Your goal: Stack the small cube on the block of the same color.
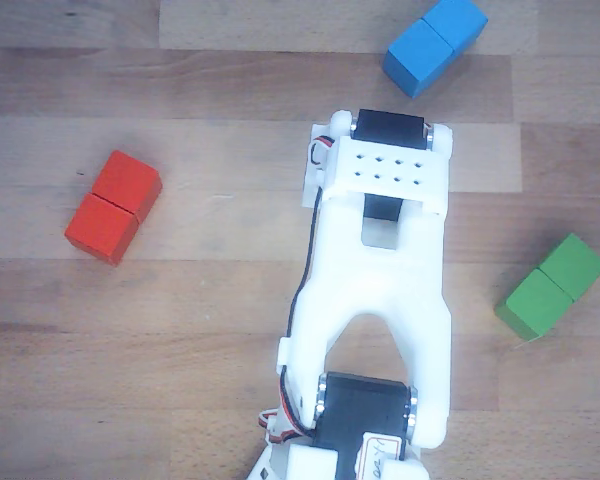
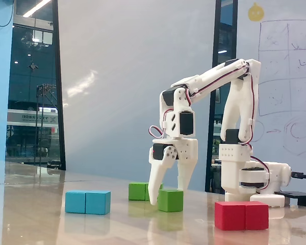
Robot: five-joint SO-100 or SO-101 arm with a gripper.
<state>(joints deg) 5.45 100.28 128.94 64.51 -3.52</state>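
In the fixed view my gripper (image 2: 169,200) points straight down at the table with the small green cube (image 2: 171,200) between its fingers. The cube rests on the table. The left finger (image 2: 155,189) meets the cube's left edge, and the other finger drops behind its right side. Whether they press on it is unclear. The green two-cube block (image 2: 138,191) lies just behind, partly hidden by the left finger. In the other view it lies at the right (image 1: 552,285). There my white arm (image 1: 380,270) hides the gripper and the cube.
A blue two-cube block (image 2: 87,202) lies at the left of the fixed view and at the top of the other view (image 1: 435,45). A red two-cube block (image 2: 241,215) lies in front of the arm's base (image 2: 252,178), and at the left in the other view (image 1: 113,206).
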